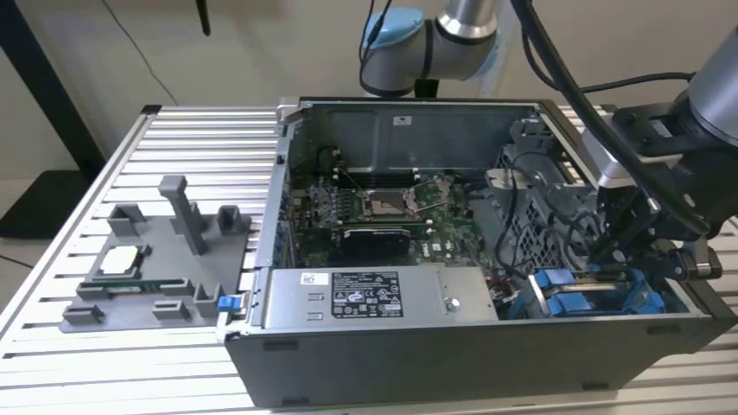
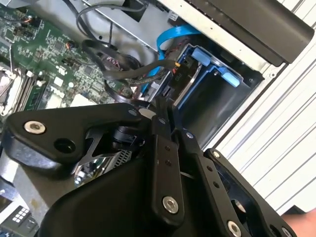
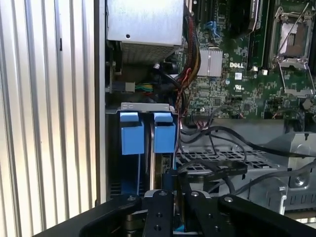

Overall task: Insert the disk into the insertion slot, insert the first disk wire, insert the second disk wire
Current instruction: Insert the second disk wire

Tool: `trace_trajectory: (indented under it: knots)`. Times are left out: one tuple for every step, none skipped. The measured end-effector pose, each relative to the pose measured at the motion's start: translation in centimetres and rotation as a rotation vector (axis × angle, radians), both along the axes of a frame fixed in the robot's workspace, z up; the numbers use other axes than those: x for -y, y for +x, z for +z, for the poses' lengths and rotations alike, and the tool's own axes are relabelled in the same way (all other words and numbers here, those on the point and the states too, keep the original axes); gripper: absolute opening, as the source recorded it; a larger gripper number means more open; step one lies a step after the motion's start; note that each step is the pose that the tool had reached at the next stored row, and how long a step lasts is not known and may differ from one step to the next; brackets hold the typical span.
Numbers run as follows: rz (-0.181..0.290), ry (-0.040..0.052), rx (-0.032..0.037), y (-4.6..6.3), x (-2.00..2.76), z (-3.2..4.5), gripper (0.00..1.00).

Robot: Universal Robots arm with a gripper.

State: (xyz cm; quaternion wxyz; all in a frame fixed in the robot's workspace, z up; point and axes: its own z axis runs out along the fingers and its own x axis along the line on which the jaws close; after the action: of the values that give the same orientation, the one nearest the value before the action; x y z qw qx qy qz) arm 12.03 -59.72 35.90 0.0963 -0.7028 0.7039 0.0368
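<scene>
Open computer case point(image 1: 461, 346) lying on the ribbed metal bench point(image 1: 173, 156), toward the bench's edge at the exterior view's right. Motherboard point(image 1: 386, 207) exposed in the middle of the case; silver power supply point(image 1: 375, 298) along the near wall.

Claw point(image 1: 628, 246) lowered into the case's near corner at the exterior view's right, just above the blue carriers beside the grey perforated cage point(image 3: 217, 158). Fingers close together around a black wire connector point(image 2: 163, 106), tip pointing down at the rear of the blue carriers; whether clamped tight on it, cannot tell. Black cables point(image 2: 113, 64) looping between motherboard and cage.

2 blue-fronted carriers side by side in the bay: blue tabs point(image 3: 132, 133) and point(image 3: 164, 132) in the first wrist view, blue frames point(image 1: 594, 294) in the exterior view. The disk seated in the insertion slot point(image 3: 148, 163), its metal body mostly hidden behind the claw; which of the 2 carriers, cannot tell. Blue ribbon cable point(image 2: 173, 37) arching over the bay in the second wrist view.

Grey fixture point(image 1: 162, 268) with a processor chip point(image 1: 121, 259) and a memory stick point(image 1: 133, 285) toward the bench's opposite side, well apart from the claw.
</scene>
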Motion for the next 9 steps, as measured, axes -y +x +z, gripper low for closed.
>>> trace_trajectory:
  knots:
    - [-0.001,-0.0002,0.0008,0.08,0.00,-0.09,0.00]
    - [-0.004,-0.0008,0.0015,0.14,0.00,-0.18,0.00]
    - [-0.007,-0.0012,0.0023,0.17,0.00,-0.27,0.00]
    - [-0.013,-0.0012,0.0032,0.19,0.00,-0.36,0.00]
    - [-0.024,-0.0014,0.0041,0.20,0.00,-0.44,0.00]
    - [-0.038,-0.0013,0.0046,0.21,0.00,-0.51,0.00]
    - [-0.053,-0.0014,0.0052,0.21,0.00,-0.58,0.00]
    - [-0.068,-0.0013,0.0056,0.21,0.00,-0.64,0.00]
    - [-0.081,-0.0013,0.0057,0.22,0.00,-0.68,0.00]
